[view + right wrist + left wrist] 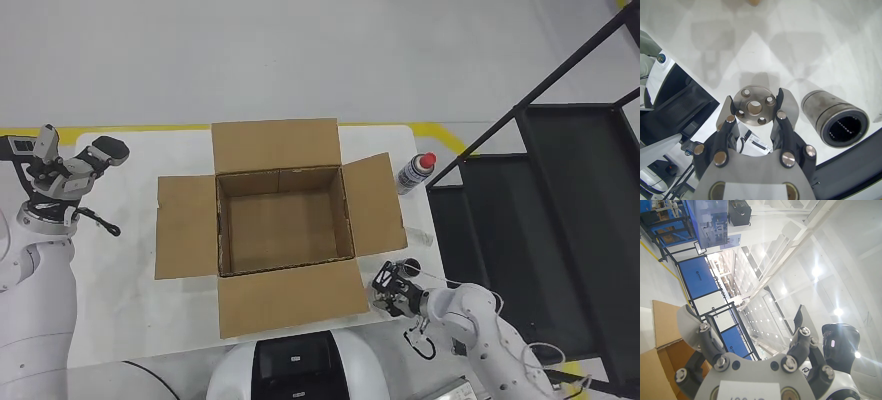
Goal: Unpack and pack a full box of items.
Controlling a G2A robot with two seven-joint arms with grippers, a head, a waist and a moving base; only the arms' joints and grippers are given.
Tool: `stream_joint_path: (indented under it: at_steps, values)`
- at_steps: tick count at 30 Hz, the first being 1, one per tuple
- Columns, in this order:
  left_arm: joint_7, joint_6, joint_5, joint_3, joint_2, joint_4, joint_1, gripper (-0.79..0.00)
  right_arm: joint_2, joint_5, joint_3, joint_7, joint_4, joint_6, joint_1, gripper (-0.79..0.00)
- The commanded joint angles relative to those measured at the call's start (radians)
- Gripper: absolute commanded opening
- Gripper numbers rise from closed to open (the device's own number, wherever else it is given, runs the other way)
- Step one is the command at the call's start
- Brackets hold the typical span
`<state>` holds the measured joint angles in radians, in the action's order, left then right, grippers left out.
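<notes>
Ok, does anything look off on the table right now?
Nothing is spilled or damaged. The bottle stands upright beside the box, and the cylinder stands on end close to the table edge.

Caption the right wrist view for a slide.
Right end effector grips a round four-hole metal flange beside a grey metal cylindrical bearing standing on end on the white table.
</notes>
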<state>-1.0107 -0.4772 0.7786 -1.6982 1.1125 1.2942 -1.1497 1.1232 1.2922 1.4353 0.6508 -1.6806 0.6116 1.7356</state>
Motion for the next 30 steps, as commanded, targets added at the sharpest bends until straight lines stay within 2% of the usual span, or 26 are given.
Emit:
stream_joint_path:
  at_steps: [1,6,7,8,9,10,16,21,23,27,30]
  values:
    - [0.0,0.0,0.0,0.0,0.0,0.0,0.0,0.0,0.0,0.008,-0.012,-0.009,0.024,-0.008,-0.013,-0.785]
    - [0.0,0.0,0.0,0.0,0.0,0.0,0.0,0.0,0.001,0.025,-0.04,-0.027,0.069,-0.03,-0.046,-0.785]
    - [0.0,0.0,0.0,0.0,0.0,0.0,0.0,0.0,0.001,0.027,-0.043,-0.032,0.072,-0.036,-0.048,-0.693]
    - [0.0,0.0,0.0,0.0,0.0,0.0,0.0,0.0,0.001,0.03,-0.045,-0.035,0.074,-0.042,-0.049,-0.449]
    - [0.0,0.0,0.0,0.0,0.0,0.0,0.0,0.0,0.001,0.033,-0.048,-0.038,0.075,-0.045,-0.05,-0.058]
    - [0.0,0.0,0.0,0.0,0.0,0.0,0.0,0.0,0.0,0.033,-0.05,-0.041,0.075,-0.047,-0.05,0.0]
    - [0.0,0.0,0.0,0.0,0.0,0.0,0.0,0.0,-0.006,0.039,-0.041,-0.047,0.021,-0.046,-0.015,0.0]
    - [0.0,0.0,0.0,0.0,0.0,0.0,0.0,0.0,-0.017,0.027,-0.014,-0.066,-0.042,0.001,0.032,0.0]
    - [0.0,0.0,0.0,0.0,0.0,0.0,0.0,0.0,-0.021,0.006,-0.004,-0.095,-0.067,0.043,0.049,0.0]
    - [0.0,0.0,0.0,0.0,0.0,0.0,0.0,0.0,-0.034,-0.094,0.044,-0.205,-0.086,0.222,0.059,0.0]
    - [0.0,0.0,0.0,0.0,0.0,0.0,0.0,0.0,-0.041,-0.097,0.066,-0.24,-0.091,0.265,0.045,0.0]
